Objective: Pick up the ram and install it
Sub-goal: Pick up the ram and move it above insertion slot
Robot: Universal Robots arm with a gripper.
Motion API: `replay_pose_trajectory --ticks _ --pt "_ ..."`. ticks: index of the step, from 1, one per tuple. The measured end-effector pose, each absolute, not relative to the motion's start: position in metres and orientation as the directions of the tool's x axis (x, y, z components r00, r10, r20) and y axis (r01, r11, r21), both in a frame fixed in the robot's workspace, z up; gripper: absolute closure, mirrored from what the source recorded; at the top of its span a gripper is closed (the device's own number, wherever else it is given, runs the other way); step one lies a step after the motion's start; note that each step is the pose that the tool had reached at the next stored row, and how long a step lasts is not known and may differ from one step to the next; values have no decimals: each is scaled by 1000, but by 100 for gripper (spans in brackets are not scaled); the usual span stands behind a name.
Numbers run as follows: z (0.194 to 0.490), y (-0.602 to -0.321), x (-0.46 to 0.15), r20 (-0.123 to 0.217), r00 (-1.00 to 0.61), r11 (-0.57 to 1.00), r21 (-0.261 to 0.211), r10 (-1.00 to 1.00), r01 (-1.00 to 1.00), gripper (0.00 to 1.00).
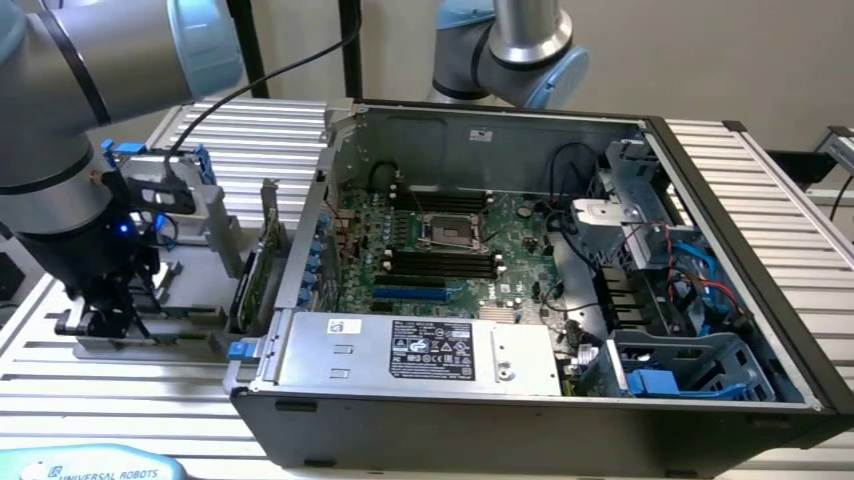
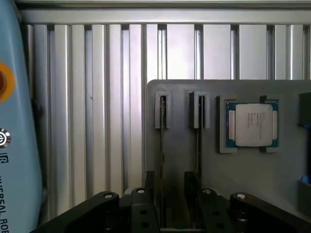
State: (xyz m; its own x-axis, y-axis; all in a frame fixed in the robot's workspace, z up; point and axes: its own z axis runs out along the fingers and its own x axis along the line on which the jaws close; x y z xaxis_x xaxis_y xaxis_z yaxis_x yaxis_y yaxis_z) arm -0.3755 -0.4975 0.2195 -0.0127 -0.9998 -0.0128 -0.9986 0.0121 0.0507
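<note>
grey holder tray [image 2: 243, 174] on the slatted table [image 2: 97, 121] carries the ram [image 2: 162, 112], a thin stick standing on edge in its slot, with a second stick [image 2: 200, 112] just beside it and a silver processor chip [image 2: 251, 124] further along. the gripper [image 2: 170, 179] hangs low over the tray, jaws wide apart, one finger either side of the ram, clamped on nothing.
</note>
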Motion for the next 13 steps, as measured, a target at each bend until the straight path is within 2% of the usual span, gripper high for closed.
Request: replay_pose_trajectory --ticks 13 --pt "206 -501 -376 -13 17 -18 51 -1000 -999 61"
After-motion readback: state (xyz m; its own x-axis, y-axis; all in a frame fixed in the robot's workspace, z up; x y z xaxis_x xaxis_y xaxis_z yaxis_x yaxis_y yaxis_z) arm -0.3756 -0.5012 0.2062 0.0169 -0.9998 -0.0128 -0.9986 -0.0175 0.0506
